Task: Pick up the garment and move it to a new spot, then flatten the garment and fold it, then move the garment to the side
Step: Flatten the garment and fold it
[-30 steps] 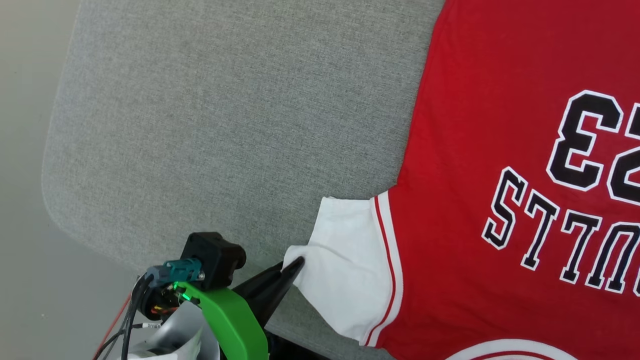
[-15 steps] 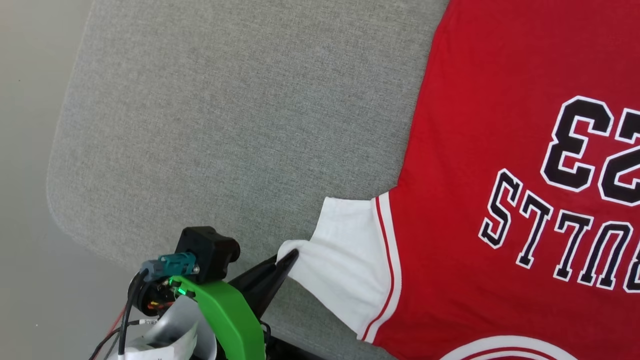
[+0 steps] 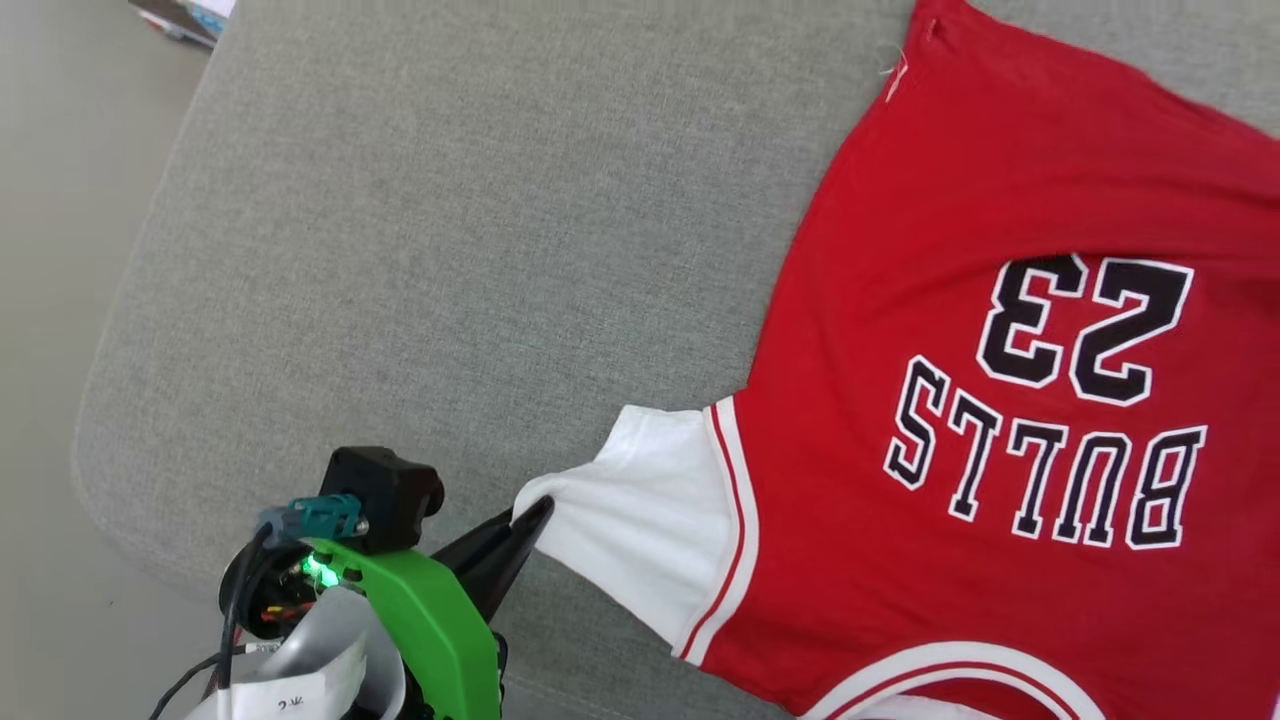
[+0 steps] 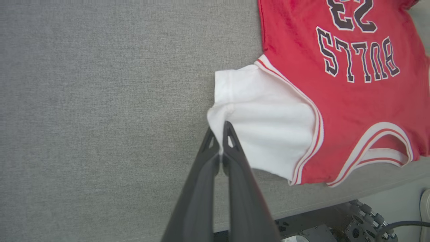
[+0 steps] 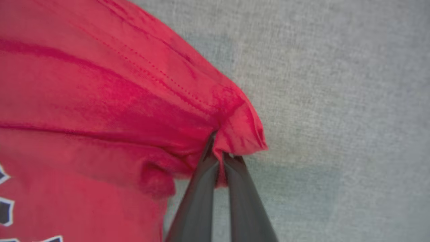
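Red garment (image 3: 900, 200) lies print-up at 3 o'clock on the grey cushion (image 3: 400, 250). Left claw (image 3: 530, 510) pinches the white sleeve (image 3: 640, 510) tip, right claw (image 5: 220, 151) a red hem corner (image 5: 245, 134): carry that corner over toward the collar, left claw nearly still.

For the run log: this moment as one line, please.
left gripper: jaws shut on white sleeve edge | right gripper: jaws shut on red corner | jersey T-shirt: lettering up on grey fabric surface

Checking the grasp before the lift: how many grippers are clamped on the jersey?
2. The left gripper is shut on the white sleeve edge of the red "BULLS 23" jersey T-shirt; the right gripper is shut on a bunched red corner.
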Controlling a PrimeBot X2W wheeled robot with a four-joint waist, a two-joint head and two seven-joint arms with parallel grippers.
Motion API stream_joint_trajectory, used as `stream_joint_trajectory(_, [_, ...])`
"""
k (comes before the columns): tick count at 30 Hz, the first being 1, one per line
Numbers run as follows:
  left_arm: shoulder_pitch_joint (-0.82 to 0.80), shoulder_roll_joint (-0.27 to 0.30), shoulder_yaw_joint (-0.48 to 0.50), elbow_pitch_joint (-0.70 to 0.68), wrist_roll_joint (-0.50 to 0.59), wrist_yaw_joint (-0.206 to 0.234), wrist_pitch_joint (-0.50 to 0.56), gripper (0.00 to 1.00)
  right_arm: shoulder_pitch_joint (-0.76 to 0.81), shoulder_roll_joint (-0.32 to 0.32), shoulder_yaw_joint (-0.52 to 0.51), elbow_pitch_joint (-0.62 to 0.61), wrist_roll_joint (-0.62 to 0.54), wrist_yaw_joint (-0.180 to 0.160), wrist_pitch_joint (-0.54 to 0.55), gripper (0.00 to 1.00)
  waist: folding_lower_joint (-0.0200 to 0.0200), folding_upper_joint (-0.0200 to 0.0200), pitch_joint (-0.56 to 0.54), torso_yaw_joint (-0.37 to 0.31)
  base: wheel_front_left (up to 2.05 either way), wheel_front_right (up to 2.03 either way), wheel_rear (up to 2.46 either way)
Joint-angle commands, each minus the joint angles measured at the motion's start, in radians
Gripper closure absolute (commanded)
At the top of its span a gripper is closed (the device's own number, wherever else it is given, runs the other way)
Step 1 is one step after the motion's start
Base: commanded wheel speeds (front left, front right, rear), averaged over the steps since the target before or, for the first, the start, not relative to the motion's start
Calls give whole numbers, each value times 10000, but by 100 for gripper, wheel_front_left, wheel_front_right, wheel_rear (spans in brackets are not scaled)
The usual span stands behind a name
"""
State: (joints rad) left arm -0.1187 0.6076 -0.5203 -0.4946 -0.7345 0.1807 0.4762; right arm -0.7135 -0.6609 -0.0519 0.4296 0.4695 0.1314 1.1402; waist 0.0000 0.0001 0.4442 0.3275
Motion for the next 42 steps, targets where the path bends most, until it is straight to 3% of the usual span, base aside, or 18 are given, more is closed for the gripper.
stream_joint_trajectory(1, [150,86,43,37,-81,74,14,100,612,44,-17,109,97,-7,-28,100,0,-1,-987,-696,0,0,0])
stream_joint_trajectory(16, [850,52,168,406,-323,384,-262,100,4893,755,-1279,-1476,683,-7,-453,100,0,-1,-2946,-1673,0,0,0])
stream_joint_trajectory(27, [943,-378,24,629,-402,442,-579,100,7375,2158,-2899,-3839,473,-7,4,100,0,-1,-3350,-2055,0,0,0])
stream_joint_trajectory(37, [861,-691,-99,1045,-499,343,-787,100,8388,3338,-3274,-4663,56,-7,38,100,0,-1,-3399,-2148,0,0,0])
stream_joint_trajectory(38, [853,-701,-107,1068,-509,330,-792,100,8398,3354,-3234,-4702,29,-7,-20,77,0,-1,-3397,-2151,0,0,0])
stream_joint_trajectory(39, [841,-709,-111,1090,-519,315,-798,100,8403,3357,-3173,-4741,14,-7,-73,13,0,-1,-3389,-2152,0,0,0])
stream_joint_trajectory(40, [828,-713,-114,1103,-526,302,-801,100,8384,3349,-3129,-4777,22,-7,-98,0,0,-1,-3379,-2150,0,0,0])
stream_joint_trajectory(42, [798,-709,-119,1121,-536,270,-804,100,8263,3279,-3028,-4899,97,-7,-185,0,0,-1,-3350,-2140,0,0,0])
